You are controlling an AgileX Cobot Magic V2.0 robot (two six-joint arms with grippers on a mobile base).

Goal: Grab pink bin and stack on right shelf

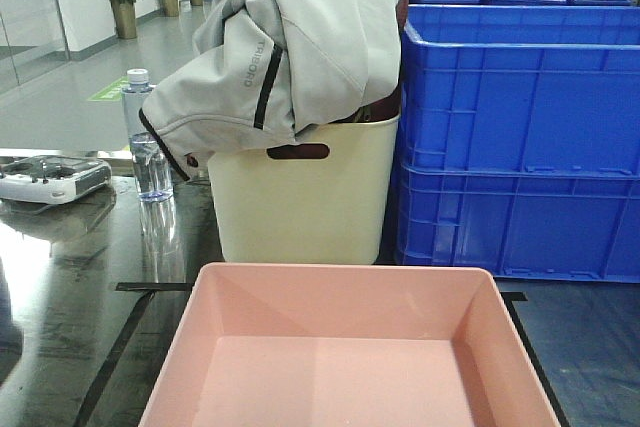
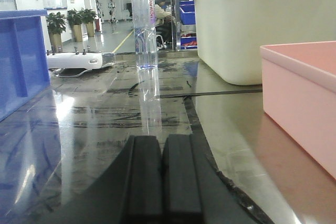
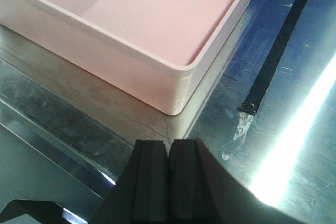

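Pink bin [image 1: 350,347] beside taped shelf [image 1: 70,347] edge

Cream bin [image 1: 300,202], blue crates [image 1: 520,142] (stacked) block behind pink bin [image 1: 345,347]

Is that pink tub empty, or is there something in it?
Empty, as far as shown: the pink bin has a bare floor in the front and right wrist views; its nearest part is out of frame.

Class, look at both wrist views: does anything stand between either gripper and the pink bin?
Nothing visible. Only bare steel shelf lies between the right gripper and the pink bin, and between the left gripper and it.
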